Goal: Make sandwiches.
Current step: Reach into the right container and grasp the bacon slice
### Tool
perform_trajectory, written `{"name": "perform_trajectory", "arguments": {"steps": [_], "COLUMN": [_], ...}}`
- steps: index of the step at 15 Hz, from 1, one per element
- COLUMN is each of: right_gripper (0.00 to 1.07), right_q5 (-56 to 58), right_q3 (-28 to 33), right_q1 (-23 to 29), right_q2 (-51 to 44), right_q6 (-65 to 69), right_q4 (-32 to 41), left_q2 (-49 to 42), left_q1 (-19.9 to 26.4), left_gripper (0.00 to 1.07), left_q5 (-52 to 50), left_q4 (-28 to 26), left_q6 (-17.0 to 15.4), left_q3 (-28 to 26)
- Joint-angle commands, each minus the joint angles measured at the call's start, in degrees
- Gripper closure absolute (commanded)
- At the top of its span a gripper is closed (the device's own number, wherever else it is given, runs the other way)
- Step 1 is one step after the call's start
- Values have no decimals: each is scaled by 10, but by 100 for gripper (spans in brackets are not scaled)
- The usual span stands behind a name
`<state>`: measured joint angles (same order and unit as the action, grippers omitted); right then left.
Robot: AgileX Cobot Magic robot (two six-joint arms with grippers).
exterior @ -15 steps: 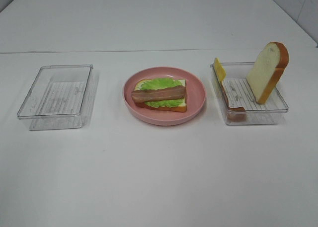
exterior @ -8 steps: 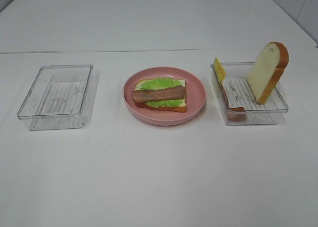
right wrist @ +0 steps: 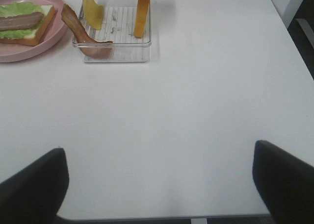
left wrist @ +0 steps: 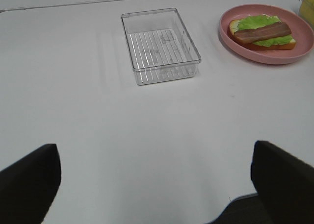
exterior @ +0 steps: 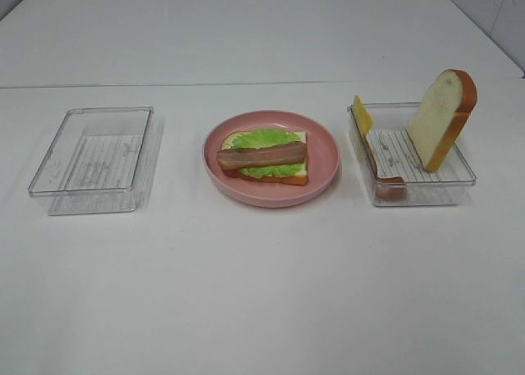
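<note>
Open-faced sandwich (exterior: 264, 156) is recorded on pink plate (exterior: 324, 174), table (exterior: 262, 293) centre. Bread slice (exterior: 441, 116), cheese (exterior: 362, 114), bacon strip (right wrist: 77, 32) are held in right tray (exterior: 422, 194). Left tool (left wrist: 154, 150) and right tool (right wrist: 159, 150) are spread wide, unloaded.

Right wrist cam chops off part of my view of the pink plate (right wrist: 34, 56) and the top of the standing bread slice (right wrist: 143, 11), and left wrist cam only catches a sliver of the cheese slice (left wrist: 309, 8) at the edge.
</note>
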<state>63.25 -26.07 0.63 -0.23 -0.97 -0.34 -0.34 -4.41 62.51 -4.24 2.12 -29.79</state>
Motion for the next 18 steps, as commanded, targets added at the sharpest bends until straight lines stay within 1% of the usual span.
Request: {"name": "perform_trajectory", "arguments": {"steps": [1,10,13,16,18], "right_gripper": [8,8,8,8,8], "right_q5": [-2,-2,-2,-2,-2], "right_q3": [2,2,2,2,2], "right_q1": [-3,-3,-3,-3,-3], "right_q2": [-13,-13,-13,-13,-13], "right_q6": [-3,-3,-3,-3,-3], "right_q4": [0,0,0,0,0], "left_q2": [-10,-10,-12,-12,-12], "left_q1": [1,3,22,57,58], "left_gripper": [6,6,6,6,6], "left_q5": [-9,-10,-10,-10,-10], "left_q4": [-2,-2,-2,-2,-2], "left_q6": [-2,-1,-1,-1,-1], "left_q3": [1,1,1,1,1]}}
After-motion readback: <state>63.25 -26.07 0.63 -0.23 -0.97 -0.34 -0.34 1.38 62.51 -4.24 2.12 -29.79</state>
